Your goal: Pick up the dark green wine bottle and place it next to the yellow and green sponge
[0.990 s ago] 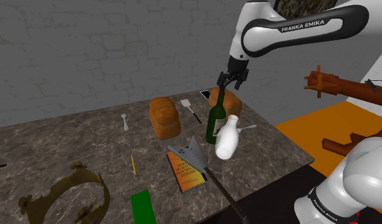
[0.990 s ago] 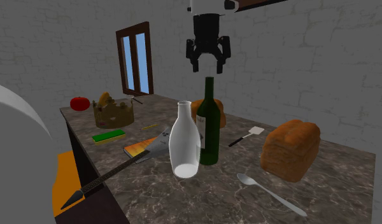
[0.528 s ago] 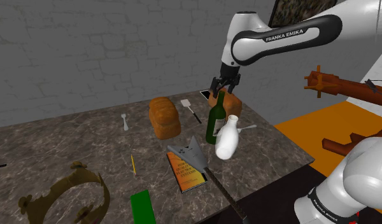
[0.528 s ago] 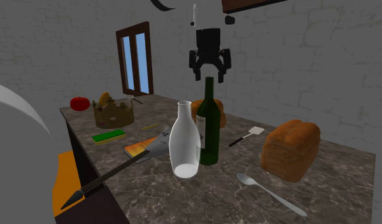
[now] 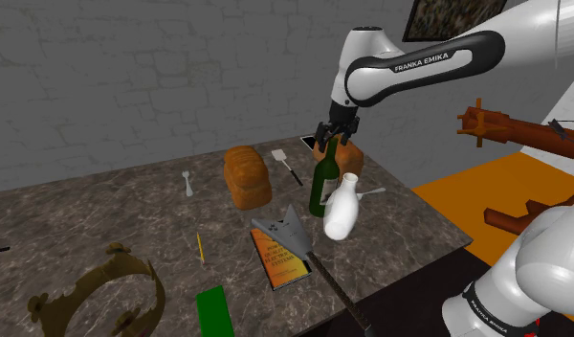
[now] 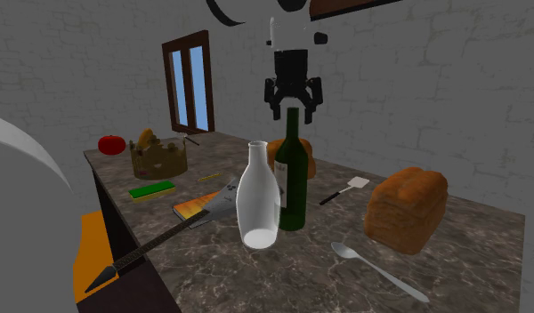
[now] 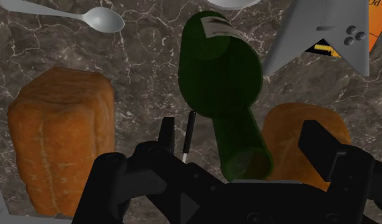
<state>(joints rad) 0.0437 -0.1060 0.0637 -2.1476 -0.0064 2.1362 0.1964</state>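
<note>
The dark green wine bottle (image 5: 321, 188) (image 6: 292, 178) stands upright on the dark marble table (image 5: 103, 211), touching or nearly touching a white bottle (image 5: 340, 207) (image 6: 258, 197). My gripper (image 5: 330, 137) (image 6: 291, 108) hangs open right over its mouth, fingertips level with the top of the neck. In the wrist view the bottle's neck (image 7: 239, 143) sits between the spread fingers (image 7: 320, 145), which do not touch it. The yellow and green sponge (image 6: 152, 189) (image 5: 214, 311) lies flat near the table's front edge, far from the bottle.
Two bread loaves (image 5: 247, 176) (image 5: 342, 153) flank the bottle. A white spatula (image 5: 286, 165), a spoon (image 6: 372, 267), an orange book (image 5: 283, 257) under a grey guitar-shaped toy (image 5: 293, 233), a crown (image 6: 158, 158) and a tomato (image 6: 111, 144) also lie on the table.
The gripper has come down a little from just above the bottle until its open fingers straddle the mouth. The bottle and everything else have stayed put.
</note>
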